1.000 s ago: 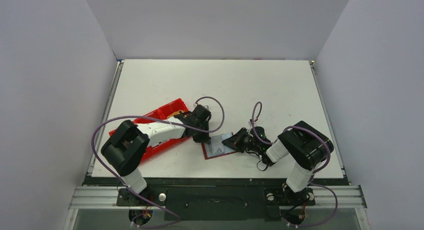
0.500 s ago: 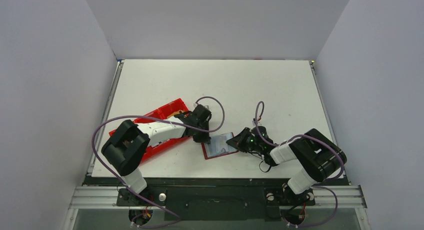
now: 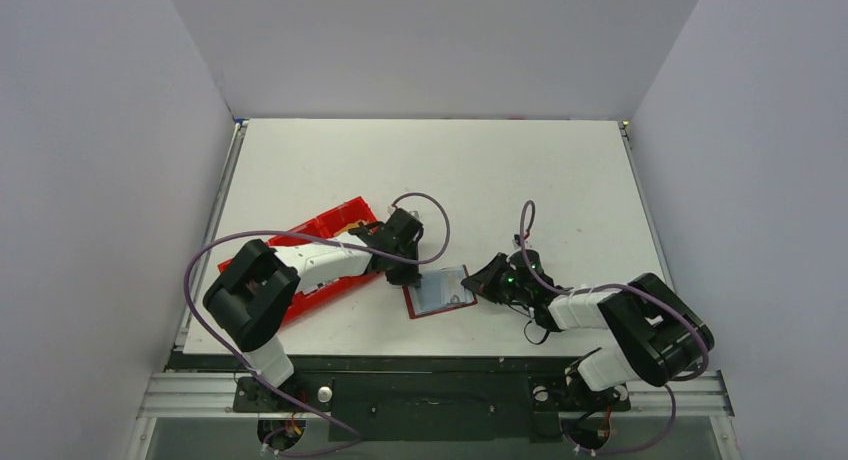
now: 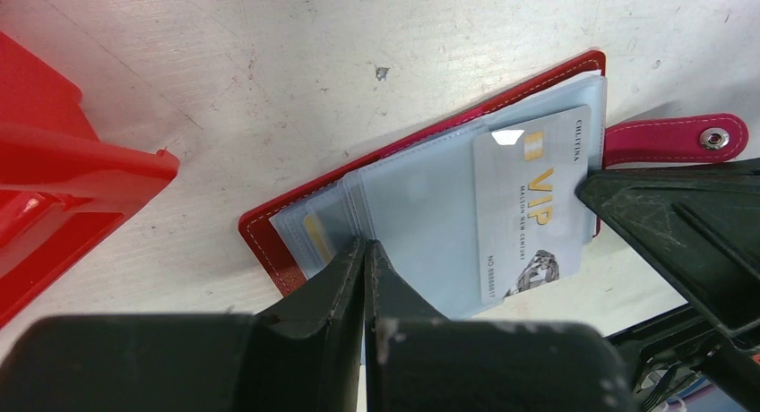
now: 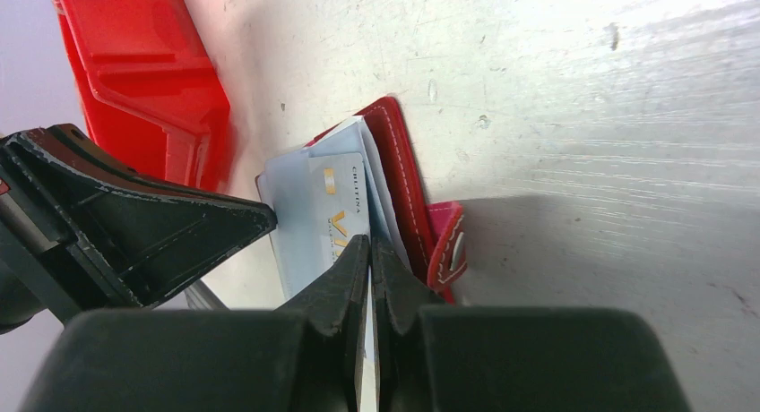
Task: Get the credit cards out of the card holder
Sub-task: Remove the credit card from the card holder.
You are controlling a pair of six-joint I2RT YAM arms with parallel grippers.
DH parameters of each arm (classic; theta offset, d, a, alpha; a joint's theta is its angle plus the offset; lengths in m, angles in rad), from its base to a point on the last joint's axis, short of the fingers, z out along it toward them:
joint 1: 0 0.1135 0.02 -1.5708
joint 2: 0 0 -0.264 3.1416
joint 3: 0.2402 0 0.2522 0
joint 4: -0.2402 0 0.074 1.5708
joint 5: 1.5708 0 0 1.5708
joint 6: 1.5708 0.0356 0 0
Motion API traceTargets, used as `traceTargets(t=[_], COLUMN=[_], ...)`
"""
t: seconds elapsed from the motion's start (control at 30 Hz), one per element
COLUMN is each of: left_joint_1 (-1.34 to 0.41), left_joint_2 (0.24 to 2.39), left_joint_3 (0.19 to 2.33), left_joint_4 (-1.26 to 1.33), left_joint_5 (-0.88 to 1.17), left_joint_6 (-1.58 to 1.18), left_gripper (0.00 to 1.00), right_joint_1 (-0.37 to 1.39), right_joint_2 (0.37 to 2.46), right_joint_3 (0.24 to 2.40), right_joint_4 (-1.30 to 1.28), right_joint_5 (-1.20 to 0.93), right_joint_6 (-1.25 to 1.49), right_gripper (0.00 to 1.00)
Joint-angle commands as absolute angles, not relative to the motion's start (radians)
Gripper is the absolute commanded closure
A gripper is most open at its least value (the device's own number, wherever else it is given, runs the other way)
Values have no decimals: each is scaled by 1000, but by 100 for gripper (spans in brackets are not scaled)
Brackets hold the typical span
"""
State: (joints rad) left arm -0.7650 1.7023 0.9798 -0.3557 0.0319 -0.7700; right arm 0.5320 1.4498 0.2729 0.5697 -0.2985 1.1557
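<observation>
**Top external view.** One card holder [image 3: 434,296] lies open on the white table [image 3: 500,180], pale inner side up. One red tray [image 3: 330,225] sits to the left of the card holder, partly covered by the left arm. Two grippers are at the card holder. The left gripper [image 3: 405,276] is at its upper left corner and the right gripper [image 3: 478,287] is at its right edge. Finger positions cannot be made out from this height.

**Left wrist view.** The left gripper's two fingers are pressed together, with their tips on the blue-grey sleeves [image 4: 421,215] at the card holder's near edge. It cannot be told whether a sleeve is pinched between them. One silver-grey credit card [image 4: 529,201] marked "VIP" is visible at the strap end of the card holder, its edge past the sleeve. A gold mark shows through a sleeve at the opposite end; it cannot be told whether this is a second card. One red strap tab [image 4: 672,139] with a metal snap projects from the card holder. The right gripper's dark finger meets the card just below it.

**Right wrist view.** The right gripper's fingers are clamped on the credit card's near edge, and a pale sliver of card shows between them. The strap tab curls up just right of the fingers. The left gripper's tip touches the sleeves at the card holder's far side, with the tray beyond it.
</observation>
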Motion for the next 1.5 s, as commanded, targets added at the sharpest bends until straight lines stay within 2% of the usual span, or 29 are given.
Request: traceTargets(t=[0.0,0.27,0.47,0.67,0.8,1.13,1.47], left_joint_1=[-762,-761,-763,-763,-752,-728,-721], left_joint_2=[1727,1697,1654,1610,1602,1606,1615], left_joint_3=[995,1059,1105,1125,1108,1057,1021], left_joint_4=[-440,-464,-484,-481,-438,-354,-280], left_joint_5=[-36,-19,-1,63,146,262,332], left_joint_6=[-724,-703,-687,-684,-705,-768,-820], left_gripper=[100,100,85,64,57,52,43], right_joint_1=[521,512,513,511,509,490,474], right_joint_2=[1391,1353,1346,1356,1361,1313,1246], right_joint_3=[291,308,324,338,344,345,340], right_joint_4=[507,474,476,501,526,519,501], right_joint_5=[-269,-284,-303,-333,-353,-371,-383], right_joint_6=[1111,1106,1117,1152,1175,1198,1219], right_gripper=[100,100,100,100,100,100,100])
